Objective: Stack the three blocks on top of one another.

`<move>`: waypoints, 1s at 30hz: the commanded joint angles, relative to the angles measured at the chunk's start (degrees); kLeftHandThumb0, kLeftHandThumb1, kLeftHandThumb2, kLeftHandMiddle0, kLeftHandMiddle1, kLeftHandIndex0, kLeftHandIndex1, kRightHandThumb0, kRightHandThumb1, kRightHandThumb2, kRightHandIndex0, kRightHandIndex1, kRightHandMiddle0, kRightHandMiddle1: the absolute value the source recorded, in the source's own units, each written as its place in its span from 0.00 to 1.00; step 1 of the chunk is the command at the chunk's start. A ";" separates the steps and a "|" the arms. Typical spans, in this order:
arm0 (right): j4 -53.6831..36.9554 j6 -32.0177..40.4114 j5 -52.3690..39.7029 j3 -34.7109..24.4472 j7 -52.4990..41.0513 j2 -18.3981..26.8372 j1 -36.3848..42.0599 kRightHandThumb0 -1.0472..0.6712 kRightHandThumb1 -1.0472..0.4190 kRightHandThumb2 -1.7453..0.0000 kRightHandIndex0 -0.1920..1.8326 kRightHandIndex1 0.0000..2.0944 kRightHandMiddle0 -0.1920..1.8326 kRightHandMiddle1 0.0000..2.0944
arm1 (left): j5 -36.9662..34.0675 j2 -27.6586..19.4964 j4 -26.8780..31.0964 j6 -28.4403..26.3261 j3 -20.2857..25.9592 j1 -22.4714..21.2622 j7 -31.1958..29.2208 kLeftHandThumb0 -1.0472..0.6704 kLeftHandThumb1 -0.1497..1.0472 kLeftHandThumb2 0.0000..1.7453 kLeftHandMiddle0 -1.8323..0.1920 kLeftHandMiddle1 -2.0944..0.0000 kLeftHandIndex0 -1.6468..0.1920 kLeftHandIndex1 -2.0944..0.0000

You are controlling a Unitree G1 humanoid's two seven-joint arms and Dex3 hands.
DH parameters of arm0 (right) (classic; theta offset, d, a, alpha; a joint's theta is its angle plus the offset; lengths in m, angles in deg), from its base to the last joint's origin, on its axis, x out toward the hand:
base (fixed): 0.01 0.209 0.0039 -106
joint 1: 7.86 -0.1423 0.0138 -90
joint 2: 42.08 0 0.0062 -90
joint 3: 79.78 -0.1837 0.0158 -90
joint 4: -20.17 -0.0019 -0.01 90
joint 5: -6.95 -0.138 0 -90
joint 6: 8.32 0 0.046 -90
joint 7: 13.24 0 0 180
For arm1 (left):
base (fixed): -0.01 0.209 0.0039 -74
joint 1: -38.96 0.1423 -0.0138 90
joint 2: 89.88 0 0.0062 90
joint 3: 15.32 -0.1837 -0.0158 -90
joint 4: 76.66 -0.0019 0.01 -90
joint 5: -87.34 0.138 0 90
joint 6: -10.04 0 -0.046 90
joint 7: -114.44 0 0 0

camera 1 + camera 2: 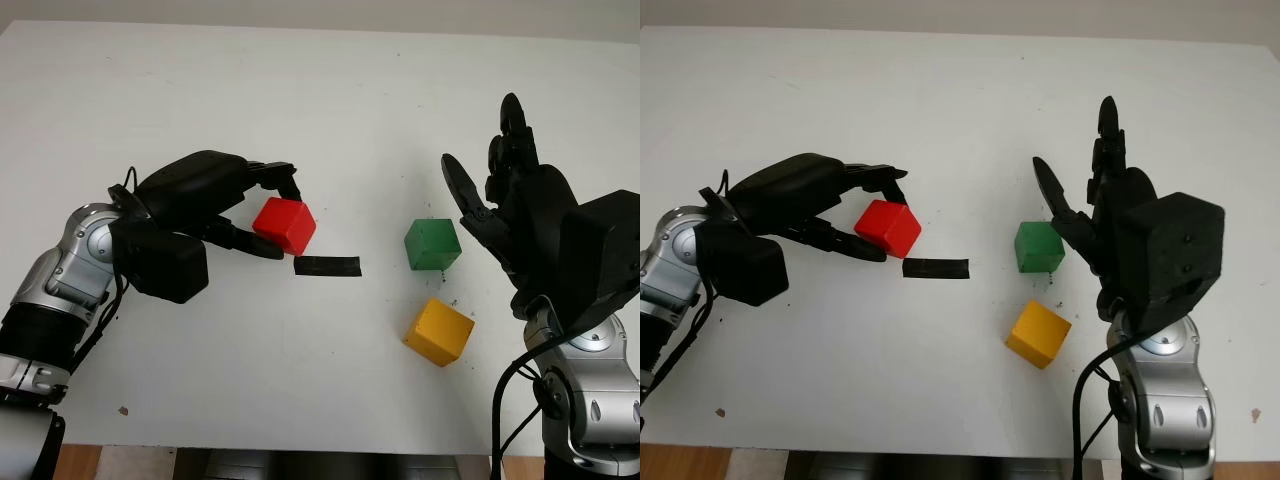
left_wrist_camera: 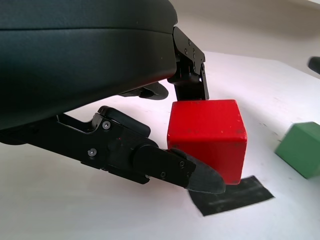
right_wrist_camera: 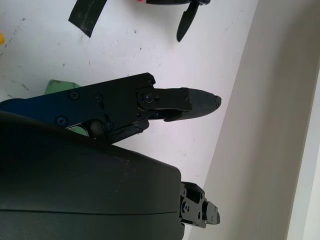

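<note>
My left hand (image 1: 279, 216) is shut on the red block (image 1: 288, 228), left of the table's middle. One finger presses its far side and the thumb (image 2: 197, 176) its near side, and the block (image 2: 207, 134) is tilted. The green block (image 1: 432, 245) sits right of centre, with the yellow block (image 1: 438, 332) just in front of it, turned at an angle; the two stand apart. My right hand (image 1: 490, 165) is open and raised just to the right of the green block, holding nothing. A sliver of the green block (image 3: 59, 87) shows behind its finger (image 3: 196, 100).
A strip of black tape (image 1: 327, 267) lies flat on the white table (image 1: 330, 110), just right of and in front of the red block. The table's front edge (image 1: 300, 447) runs close to the arms.
</note>
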 commanded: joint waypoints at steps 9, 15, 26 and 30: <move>-0.19 -1.00 0.82 0.19 -0.18 0.44 0.14 0.34 0.00 0.81 0.01 0.02 0.01 0.03 | 10.52 4.30 3.11 -1.48 -4.80 -2.31 2.61 0.30 1.00 0.05 0.71 0.96 0.64 0.20; -0.30 -1.45 0.69 0.09 -0.26 0.29 0.41 0.34 0.00 0.81 0.01 0.02 0.01 0.03 | 16.02 6.38 5.00 -4.79 -6.12 -1.42 6.30 0.31 1.00 0.06 0.75 0.81 0.62 0.20; -0.47 -1.27 1.25 0.47 -0.16 0.15 0.63 0.34 0.00 0.81 0.01 0.03 0.01 0.03 | 21.48 7.20 7.91 -8.33 -7.58 0.45 10.41 0.32 1.00 0.09 0.93 0.49 0.60 0.23; -0.87 -0.64 1.57 0.61 -0.07 0.10 0.74 0.34 0.00 0.82 0.01 0.03 0.01 0.03 | 21.89 7.17 7.92 -8.33 -7.74 0.69 11.30 0.32 1.00 0.10 0.92 0.49 0.61 0.23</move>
